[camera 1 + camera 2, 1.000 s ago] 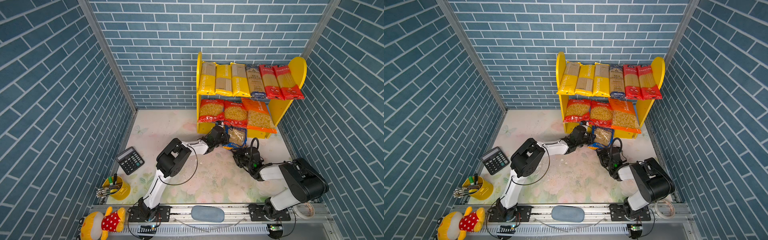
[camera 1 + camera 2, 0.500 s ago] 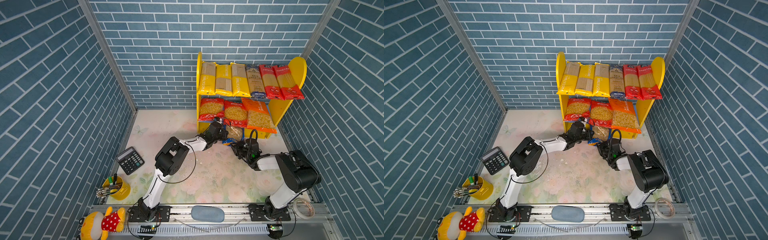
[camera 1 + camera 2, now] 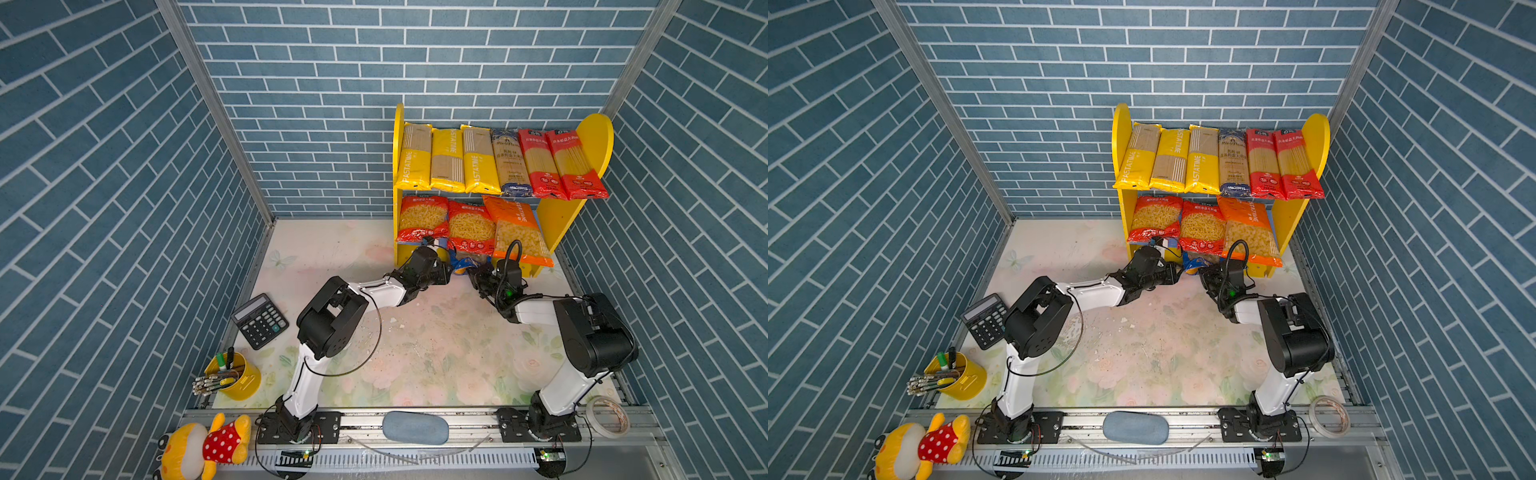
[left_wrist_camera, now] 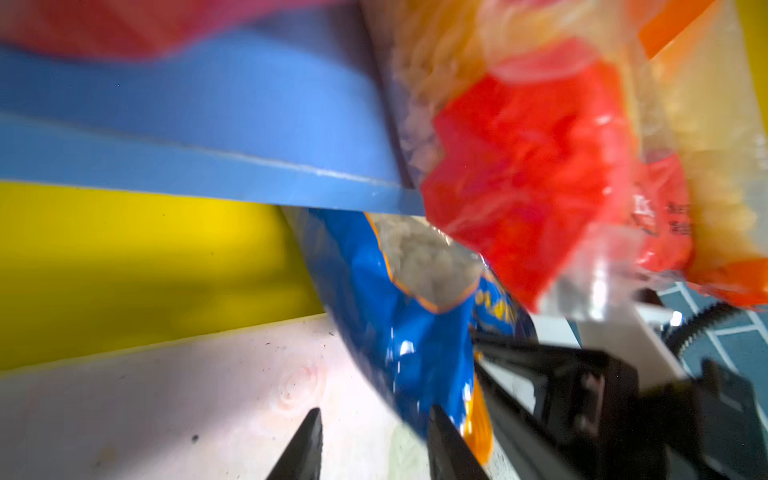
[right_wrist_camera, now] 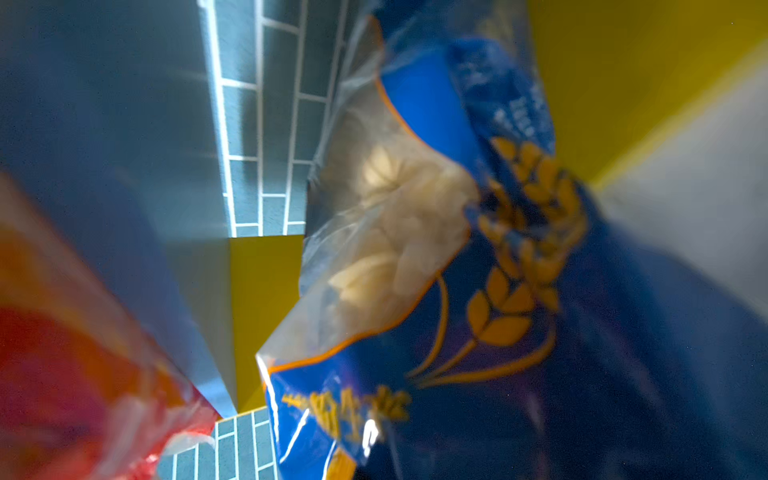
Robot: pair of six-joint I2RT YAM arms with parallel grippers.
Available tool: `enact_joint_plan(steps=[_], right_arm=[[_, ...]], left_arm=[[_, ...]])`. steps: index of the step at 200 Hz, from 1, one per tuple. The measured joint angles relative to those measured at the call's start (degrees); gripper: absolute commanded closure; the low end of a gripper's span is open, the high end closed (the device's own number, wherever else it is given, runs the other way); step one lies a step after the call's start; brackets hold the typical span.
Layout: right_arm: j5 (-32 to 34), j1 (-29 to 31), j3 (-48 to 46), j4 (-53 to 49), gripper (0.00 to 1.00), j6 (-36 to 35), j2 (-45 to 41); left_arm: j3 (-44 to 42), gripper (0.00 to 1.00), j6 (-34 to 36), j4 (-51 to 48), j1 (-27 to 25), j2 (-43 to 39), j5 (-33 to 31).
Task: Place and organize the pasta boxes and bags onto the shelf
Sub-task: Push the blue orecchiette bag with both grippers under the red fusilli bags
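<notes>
Item: blue bag (image 3: 462, 266), the one pack not yet on the shelf (image 3: 557, 224), low at its foot between both grippers. Step: pushing it in under the blue lower board (image 4: 208, 124), just above the grippers. Left gripper (image 4: 376, 444): partly open, empty, one finger against the bag. Right gripper (image 3: 478, 277): closed, apparently pinching the bag's edge. Next: push it further in beneath the overhanging red bags (image 3: 469, 228).

"PASTATIME" runs along the yellow packs (image 3: 446, 160) (other labels illegible).

Blue brick-patterned walls (image 3: 332, 62) are standing at nine, twelve and three o'clock; a pale floral table (image 3: 436, 353) is lying between, a metal rail (image 3: 473, 420) running along six.
</notes>
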Motion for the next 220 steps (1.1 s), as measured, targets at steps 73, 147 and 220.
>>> enact_joint_plan(steps=[73,147,220], right_arm=[[-1.73,-0.28,-0.9,4.57,1.0,-2.16,4.55],[-3.63,-0.33,4.33,6.78,0.98,-2.14,10.62],[-6.75,-1.79,6.23,9.55,0.67,-1.99,14.51]], left_arm=[[-7.23,0.57,-0.46,1.64,-0.55,-2.25,-0.24],[-11.82,0.57,-0.02,1.68,-1.62,-8.74,-1.75],[-14.86,0.57,0.02,1.86,-1.62,-9.44,-2.12]])
